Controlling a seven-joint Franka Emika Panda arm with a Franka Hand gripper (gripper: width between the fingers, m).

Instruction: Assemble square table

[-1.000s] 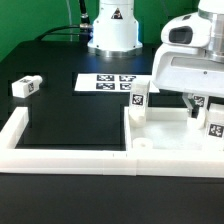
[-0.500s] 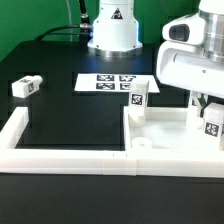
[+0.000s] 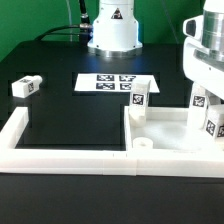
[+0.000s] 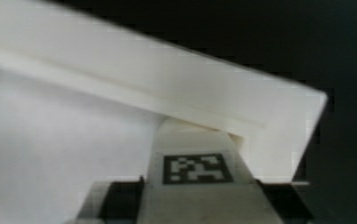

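The white square tabletop (image 3: 168,137) lies flat at the exterior view's right, in the corner of the border wall. One tagged white leg (image 3: 140,99) stands at its far left corner. Another leg (image 3: 26,86) lies loose on the table at the left. My gripper (image 3: 205,106) hangs over the tabletop's right side, and its jaws are shut on a tagged leg (image 3: 213,122). In the wrist view this leg (image 4: 198,165) sits between my dark fingers (image 4: 125,200), pointing at a corner of the tabletop (image 4: 86,120). The gripper (image 4: 200,198) holds it on both sides.
The long low white border wall (image 3: 60,155) runs along the front and up the left side. The marker board (image 3: 113,84) lies behind the tabletop. The robot's base (image 3: 112,30) stands at the back. A small round knob (image 3: 143,144) sits on the tabletop's front edge.
The arm has shifted toward the exterior view's right, and the gripper now holds the leg at the right. The other legs and the tabletop have not moved.
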